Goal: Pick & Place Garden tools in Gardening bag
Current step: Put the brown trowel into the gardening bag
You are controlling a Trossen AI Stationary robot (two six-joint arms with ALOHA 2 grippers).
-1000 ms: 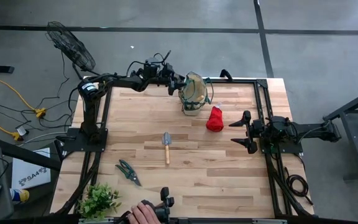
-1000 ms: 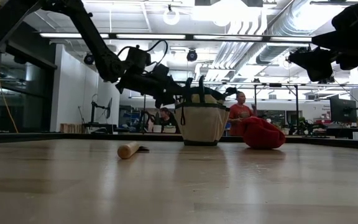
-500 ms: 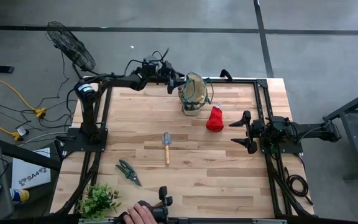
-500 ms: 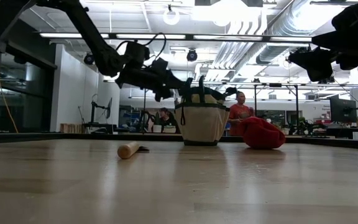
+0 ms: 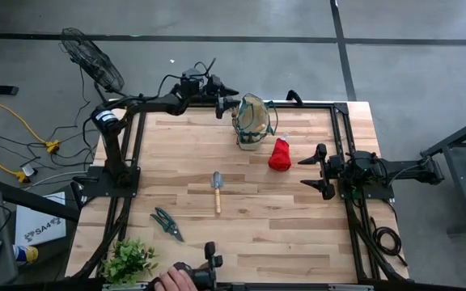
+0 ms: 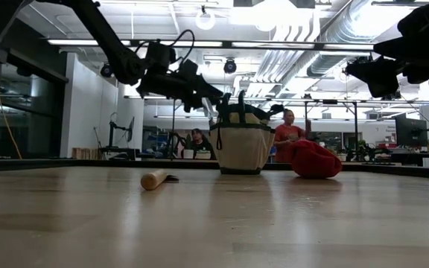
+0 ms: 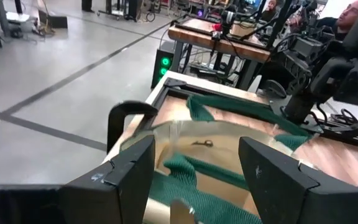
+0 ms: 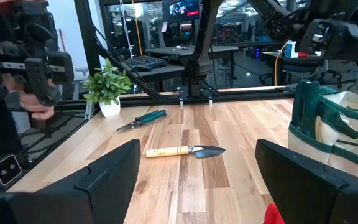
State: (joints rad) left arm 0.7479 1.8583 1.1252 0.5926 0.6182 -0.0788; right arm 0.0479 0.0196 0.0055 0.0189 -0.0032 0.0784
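The beige gardening bag (image 5: 252, 123) with green trim stands upright on its base at the table's far edge, and something pale pokes up at its left rim (image 6: 208, 109). My left gripper (image 5: 228, 104) hovers open just left of and above that rim (image 7: 185, 134), nothing between its fingers. A red bundle (image 5: 279, 153) lies right of the bag. The wooden-handled trowel (image 5: 216, 191) lies flat mid-table, and green-handled pruning shears (image 5: 167, 223) lie nearer the front left. My right gripper (image 5: 317, 170) waits open at the table's right side.
A leafy potted plant (image 5: 128, 259) stands at the near left corner. A person's hand (image 5: 172, 280) holds a dark device (image 5: 210, 260) at the near edge. Bare wood lies between the trowel and the bag. The black frame rails (image 5: 342, 129) run along the table's sides.
My left gripper has risen from beside the bag's left rim to above it, drawing slightly toward the far left, and has stayed open. The bag and the tools on the table have kept their places.
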